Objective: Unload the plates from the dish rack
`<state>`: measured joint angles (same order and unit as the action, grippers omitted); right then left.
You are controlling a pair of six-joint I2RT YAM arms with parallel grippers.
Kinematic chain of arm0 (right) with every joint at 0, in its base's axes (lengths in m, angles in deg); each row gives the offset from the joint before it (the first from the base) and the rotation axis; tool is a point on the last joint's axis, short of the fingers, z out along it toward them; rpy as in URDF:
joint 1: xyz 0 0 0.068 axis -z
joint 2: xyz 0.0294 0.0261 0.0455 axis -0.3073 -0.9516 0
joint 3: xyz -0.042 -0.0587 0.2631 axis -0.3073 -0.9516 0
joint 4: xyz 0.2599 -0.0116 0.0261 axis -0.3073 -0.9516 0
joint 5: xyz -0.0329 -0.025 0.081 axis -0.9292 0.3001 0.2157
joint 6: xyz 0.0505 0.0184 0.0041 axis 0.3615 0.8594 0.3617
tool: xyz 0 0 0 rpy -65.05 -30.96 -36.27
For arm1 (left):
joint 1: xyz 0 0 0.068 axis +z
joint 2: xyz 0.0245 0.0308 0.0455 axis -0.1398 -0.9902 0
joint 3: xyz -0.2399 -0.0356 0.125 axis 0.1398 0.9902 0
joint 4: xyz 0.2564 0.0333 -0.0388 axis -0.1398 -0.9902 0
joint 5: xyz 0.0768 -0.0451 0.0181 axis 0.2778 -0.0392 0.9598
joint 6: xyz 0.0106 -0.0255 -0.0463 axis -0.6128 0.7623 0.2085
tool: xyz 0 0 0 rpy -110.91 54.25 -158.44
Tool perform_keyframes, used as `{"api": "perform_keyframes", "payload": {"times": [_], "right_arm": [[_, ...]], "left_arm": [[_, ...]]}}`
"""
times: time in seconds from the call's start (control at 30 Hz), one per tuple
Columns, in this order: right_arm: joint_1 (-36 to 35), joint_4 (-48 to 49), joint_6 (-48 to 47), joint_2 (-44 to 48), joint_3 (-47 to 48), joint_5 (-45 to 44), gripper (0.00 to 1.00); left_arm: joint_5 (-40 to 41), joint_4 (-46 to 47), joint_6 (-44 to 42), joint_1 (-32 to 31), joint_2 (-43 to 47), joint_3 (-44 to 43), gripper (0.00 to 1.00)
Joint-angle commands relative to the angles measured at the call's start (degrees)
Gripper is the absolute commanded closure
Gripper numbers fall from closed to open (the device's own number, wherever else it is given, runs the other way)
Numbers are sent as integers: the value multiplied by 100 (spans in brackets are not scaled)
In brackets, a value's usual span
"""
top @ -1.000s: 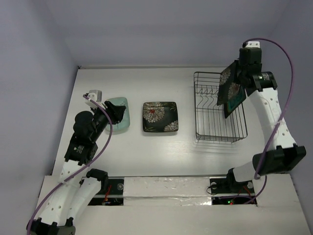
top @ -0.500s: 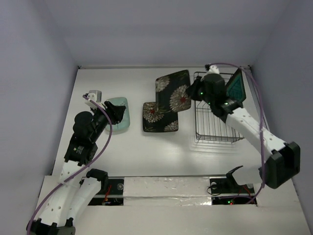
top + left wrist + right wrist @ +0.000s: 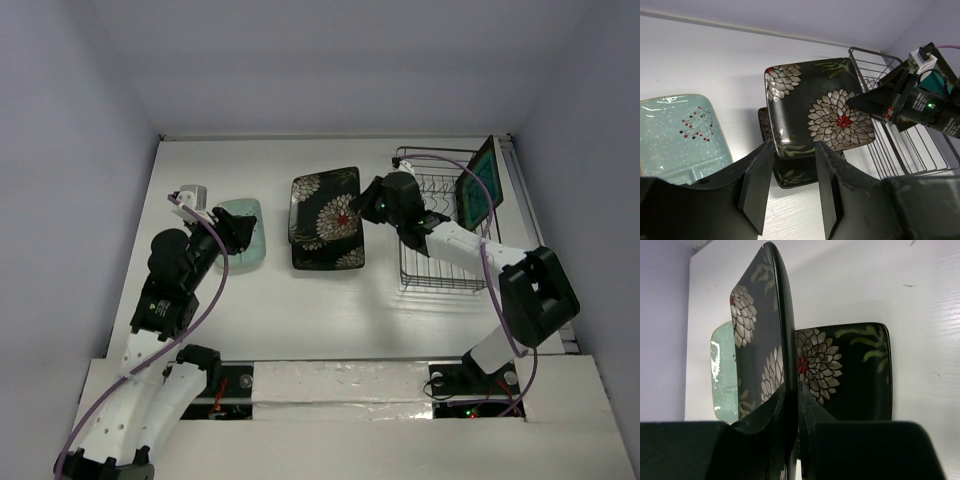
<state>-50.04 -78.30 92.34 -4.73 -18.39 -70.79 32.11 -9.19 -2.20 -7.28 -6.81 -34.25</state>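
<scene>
My right gripper [image 3: 372, 205] is shut on the right edge of a black flowered plate [image 3: 325, 205]. It holds that plate tilted just above a second black flowered plate [image 3: 332, 256], which lies flat on the table. In the right wrist view my fingers [image 3: 791, 405] pinch the held plate's rim [image 3: 765, 315], with the lying plate [image 3: 850, 375] beneath. The mint green plate [image 3: 245, 232] lies flat at the left. My left gripper [image 3: 233, 228] is open and empty over its near edge. The teal-centred plate [image 3: 478, 182] stands upright in the black wire dish rack [image 3: 445, 270].
The left wrist view shows the held plate [image 3: 820, 110], the lying plate [image 3: 792, 177], the mint plate [image 3: 675, 130] and the rack [image 3: 910, 150]. The back wall edge runs behind the plates. The rack's right side lies near the table's right edge.
My right arm has lifted the flowered plate out of the rack and carried it left, then down over the flat flowered plate. The left arm has not moved.
</scene>
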Motion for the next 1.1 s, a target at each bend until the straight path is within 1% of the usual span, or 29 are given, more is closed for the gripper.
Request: {"api": "perform_keyframes", "payload": {"times": [0.0, 0.1, 0.4, 0.53, 0.6, 0.67, 0.8, 0.83, 0.9, 0.93, 0.97, 1.0, 1.03, 1.07], "right_arm": [[6, 1543, 506, -64, 22, 191, 100], [6, 1534, 489, -204, -49, 208, 100], [6, 1499, 436, -222, -409, 209, 100], [6, 1253, 313, -336, -348, 541, 100], [6, 1157, 278, -407, -348, 639, 98], [6, 1025, 234, -442, -374, 674, 94], [6, 726, 76, -416, -436, 534, 74], [6, 665, 41, -416, -427, 464, 72], [6, 506, -56, -424, -409, 446, 60], [6, 462, -91, -433, -401, 428, 60], [6, 384, -152, -451, -392, 420, 54], [6, 331, -196, -460, -383, 411, 53], [6, 269, -232, -486, -374, 367, 49], [6, 164, -267, -503, -365, 341, 48]], "left_arm": [[-66, 252, -8, 19, 62, -150, 64], [-83, 252, -8, 19, 62, -150, 64], [-66, 244, -16, 19, 88, -150, 64], [-74, 252, -8, 19, 97, -150, 64], [-83, 244, -8, 19, 105, -150, 64], [-66, 252, 1, 19, 106, -141, 64], [-75, 244, 1, 19, 132, -141, 64], [-74, 243, 1, 19, 141, -141, 64], [-83, 243, 10, 19, 149, -141, 64], [-92, 252, 10, 19, 141, -141, 64], [-83, 252, 10, 19, 158, -141, 64], [-83, 252, 10, 19, 158, -141, 64], [-75, 252, 10, 19, 176, -141, 64], [-74, 252, 1, 19, 167, -141, 64]]}}
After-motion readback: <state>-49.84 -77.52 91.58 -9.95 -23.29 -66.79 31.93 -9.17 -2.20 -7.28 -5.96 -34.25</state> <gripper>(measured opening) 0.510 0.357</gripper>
